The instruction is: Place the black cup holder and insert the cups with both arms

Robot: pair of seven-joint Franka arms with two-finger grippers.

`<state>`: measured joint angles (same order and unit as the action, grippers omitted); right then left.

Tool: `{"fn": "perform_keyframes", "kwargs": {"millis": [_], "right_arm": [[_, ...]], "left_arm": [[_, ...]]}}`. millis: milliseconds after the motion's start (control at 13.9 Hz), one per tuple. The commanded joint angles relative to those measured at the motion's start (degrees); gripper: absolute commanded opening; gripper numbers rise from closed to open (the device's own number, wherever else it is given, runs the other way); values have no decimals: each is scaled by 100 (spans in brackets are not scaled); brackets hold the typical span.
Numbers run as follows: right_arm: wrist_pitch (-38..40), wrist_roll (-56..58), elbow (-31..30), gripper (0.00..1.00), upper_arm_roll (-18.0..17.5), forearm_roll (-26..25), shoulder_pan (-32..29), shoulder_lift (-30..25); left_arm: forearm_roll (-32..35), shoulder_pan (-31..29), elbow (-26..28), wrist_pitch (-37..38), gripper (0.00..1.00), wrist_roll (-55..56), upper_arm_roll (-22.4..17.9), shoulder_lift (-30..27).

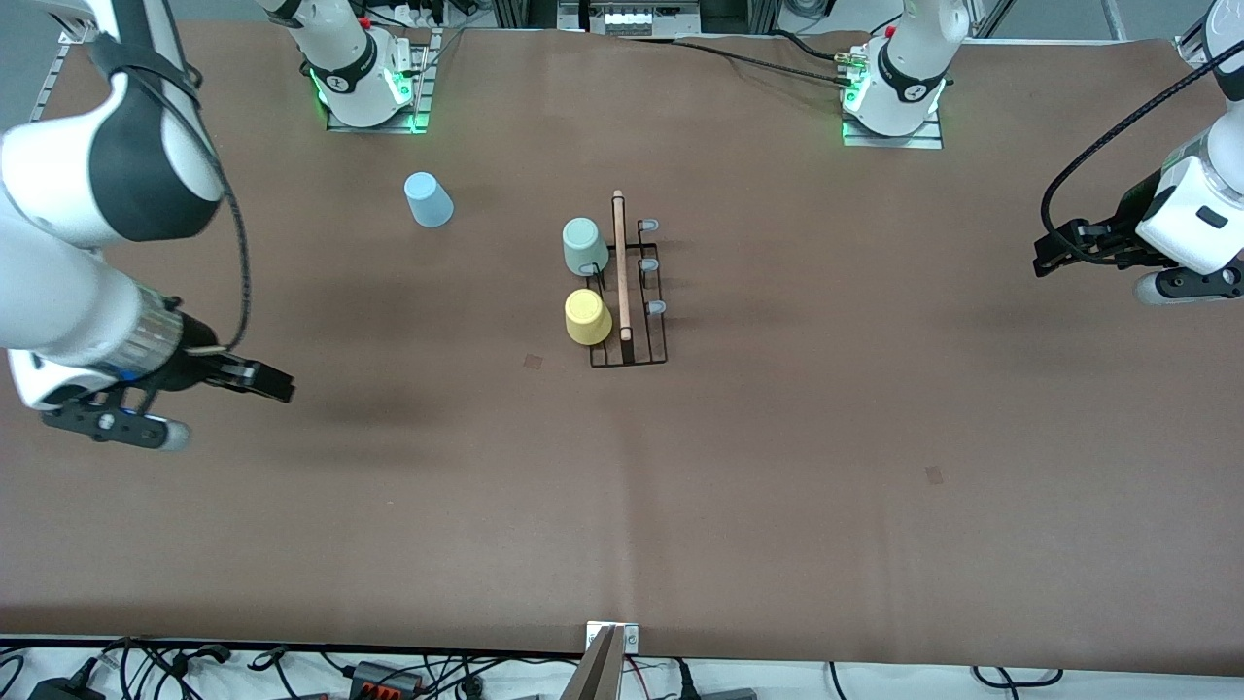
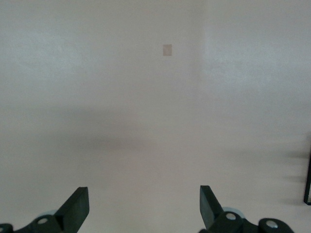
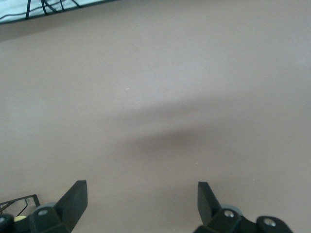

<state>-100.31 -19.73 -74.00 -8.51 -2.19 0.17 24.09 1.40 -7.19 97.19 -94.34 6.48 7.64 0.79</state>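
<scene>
Nearest me, the black cup holder (image 1: 629, 321) stands mid-table, yellow cup (image 1: 587, 317) and green cup (image 1: 584, 245) on its pegs, blue cup (image 1: 428, 199) well apart. Both the right gripper (image 1: 260, 379) and the left gripper (image 1: 1048, 255) hover wide open, holding nothing, off toward their own ends.

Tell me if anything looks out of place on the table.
The blue cup sits alone on the table toward the right arm's end, away from the rack that already carries the green cup and yellow cup.

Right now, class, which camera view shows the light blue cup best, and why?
The front view: the light blue cup stands upside down on the brown table, apart from the black cup holder, toward the right arm's end. Neither wrist view shows it; both see bare table past open fingers.
</scene>
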Motion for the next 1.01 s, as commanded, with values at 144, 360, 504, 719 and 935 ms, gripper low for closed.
{"fn": "perform_keyframes", "kwargs": {"millis": [144, 360, 504, 719, 935], "right_arm": [[370, 960, -220, 100, 200, 289, -386, -590], [680, 1637, -62, 100, 403, 228, -395, -712], [828, 1903, -44, 100, 586, 192, -273, -809], [899, 2008, -114, 100, 842, 131, -114, -923], [1119, 2193, -271, 100, 869, 122, -140, -1108]], "left_arm": [[-149, -46, -139, 100, 100, -6, 45, 62], [-149, -46, -139, 100, 100, -76, 45, 53], [-149, -55, -122, 100, 100, -94, 45, 62], [-149, -64, -121, 100, 100, -173, 36, 62], [-149, -64, -121, 100, 100, -164, 36, 62]]}}
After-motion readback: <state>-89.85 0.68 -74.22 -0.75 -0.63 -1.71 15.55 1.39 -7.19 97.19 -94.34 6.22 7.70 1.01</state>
